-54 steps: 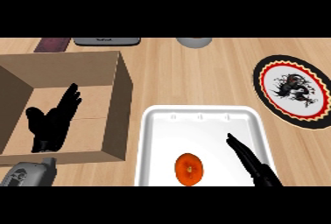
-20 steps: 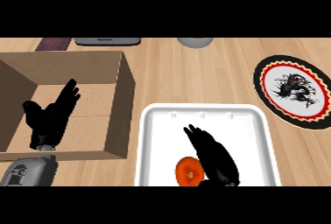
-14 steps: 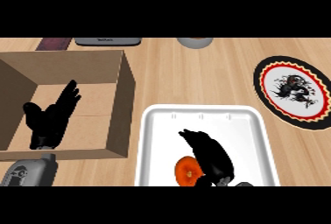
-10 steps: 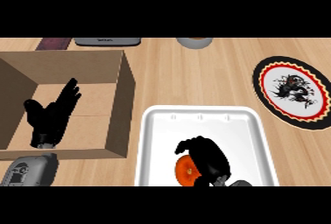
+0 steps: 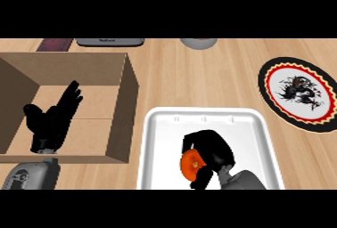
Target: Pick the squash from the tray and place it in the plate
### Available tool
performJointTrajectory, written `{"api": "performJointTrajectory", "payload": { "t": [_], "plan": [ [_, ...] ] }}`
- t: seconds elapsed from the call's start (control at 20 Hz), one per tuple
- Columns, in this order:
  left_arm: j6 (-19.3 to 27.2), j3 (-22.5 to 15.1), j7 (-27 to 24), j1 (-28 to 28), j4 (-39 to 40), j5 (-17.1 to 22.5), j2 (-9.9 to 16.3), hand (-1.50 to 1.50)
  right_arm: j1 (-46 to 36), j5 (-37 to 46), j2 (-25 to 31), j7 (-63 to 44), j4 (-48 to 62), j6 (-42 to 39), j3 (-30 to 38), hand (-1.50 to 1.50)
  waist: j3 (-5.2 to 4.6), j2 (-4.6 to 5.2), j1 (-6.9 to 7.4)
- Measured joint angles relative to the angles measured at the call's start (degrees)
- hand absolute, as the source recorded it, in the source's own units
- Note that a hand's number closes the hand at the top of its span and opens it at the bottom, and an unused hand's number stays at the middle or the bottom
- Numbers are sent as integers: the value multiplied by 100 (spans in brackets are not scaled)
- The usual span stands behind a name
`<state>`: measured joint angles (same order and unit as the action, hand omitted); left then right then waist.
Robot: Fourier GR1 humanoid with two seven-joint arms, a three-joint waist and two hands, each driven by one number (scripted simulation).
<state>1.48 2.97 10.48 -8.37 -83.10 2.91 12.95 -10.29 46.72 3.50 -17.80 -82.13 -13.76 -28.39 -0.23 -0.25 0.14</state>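
Note:
An orange squash (image 5: 190,164) lies near the front of the white tray (image 5: 205,120). My right hand (image 5: 212,150) is at its right side with fingers curled round it, leaving most of it in view. The plate (image 5: 300,93), black-rimmed with a red and yellow border and a dark figure in its middle, lies on the counter at the right, well apart from the tray. My left hand (image 5: 54,118) rests open with fingers up over the cardboard box at the left.
A large open cardboard box (image 5: 125,93) stands directly left of the tray. At the counter's back edge are a grey device (image 5: 110,42), a dark red item (image 5: 55,43) and a grey round object (image 5: 199,42). Bare wood lies between tray and plate.
My right hand came in from the tray's right side, moved to the squash and curled its fingers round it. The left hand stayed over the box.

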Motion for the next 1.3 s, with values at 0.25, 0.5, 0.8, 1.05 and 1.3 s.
{"api": "performJointTrajectory", "payload": {
  "t": [0.25,0.5,0.8,1.05,1.3],
  "plan": [
    [-35,-6,-67,-69,153,-36,-52,0,-1131,-113,19,411,1216,205,911,150,18,35,40],
    [-24,33,-55,-100,189,-48,-50,0,-1492,381,227,377,1162,974,1166,150,26,25,8],
    [-34,92,-65,-37,168,-48,-2,0,-1706,1113,429,46,580,2360,1575,150,23,4,-45],
    [-68,87,-92,8,126,-65,-14,0,-1701,1419,615,-364,209,2880,2060,150,22,9,-41],
    [-88,122,-116,-9,155,-77,-38,0,-1570,1032,809,-431,-24,2959,2711,150,23,17,-33]
  ]
}}
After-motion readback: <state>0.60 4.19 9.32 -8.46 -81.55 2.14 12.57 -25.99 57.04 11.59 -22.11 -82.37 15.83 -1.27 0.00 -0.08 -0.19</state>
